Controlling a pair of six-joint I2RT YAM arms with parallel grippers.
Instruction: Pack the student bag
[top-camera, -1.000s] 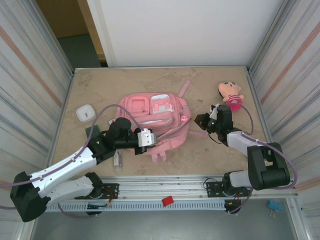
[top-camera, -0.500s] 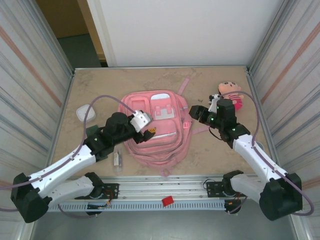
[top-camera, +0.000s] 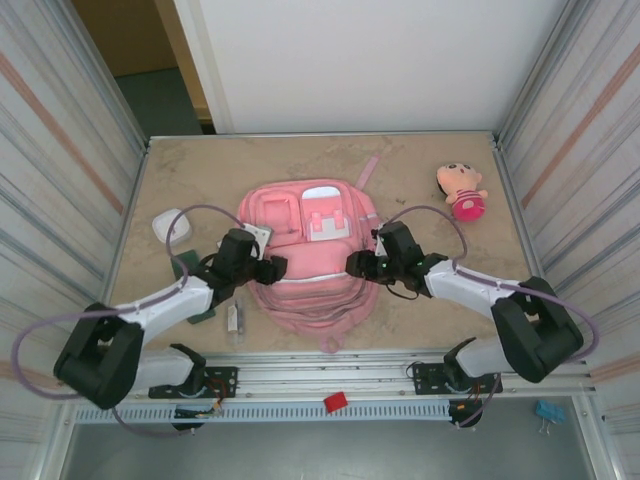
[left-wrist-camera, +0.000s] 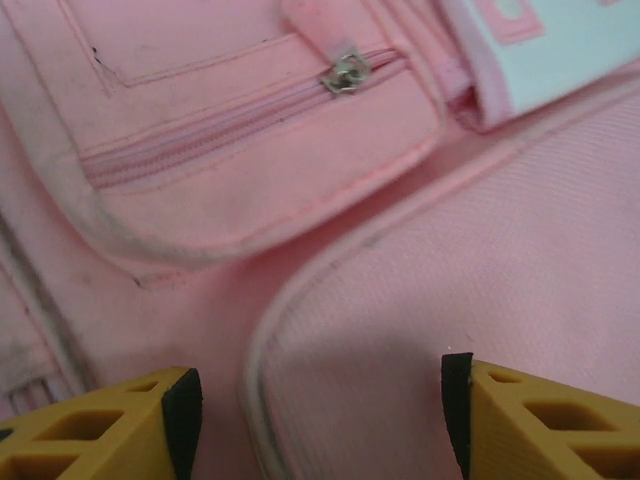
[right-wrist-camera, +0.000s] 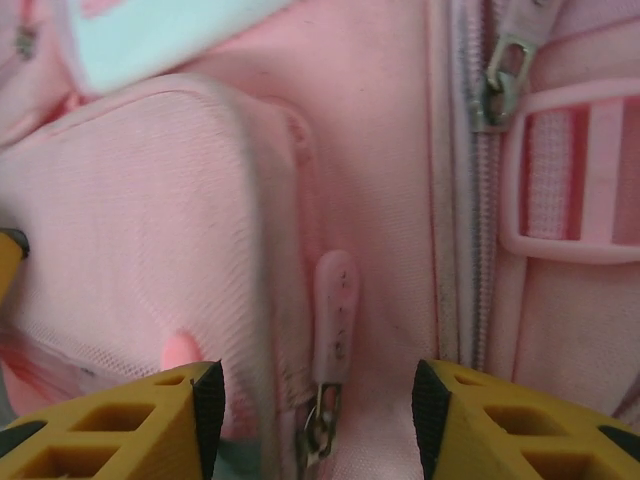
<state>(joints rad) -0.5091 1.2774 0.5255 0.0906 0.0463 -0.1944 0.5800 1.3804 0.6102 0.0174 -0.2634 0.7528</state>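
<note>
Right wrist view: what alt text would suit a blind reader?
Close-up of the pink student bag, the right gripper open with a pink zip pull between its yellow fingers. A metal zipper slider sits upper right.

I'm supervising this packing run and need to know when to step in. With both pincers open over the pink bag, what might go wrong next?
1. The right pincer is open with a zipper pull of the student bag lying in its gap. Closing may catch the pocket fabric beside it, or slip off the slim tab.
2. The left pincer is open over a piped pocket edge with no pull in its gap. It may pinch only loose cloth and drag the bag.
</note>
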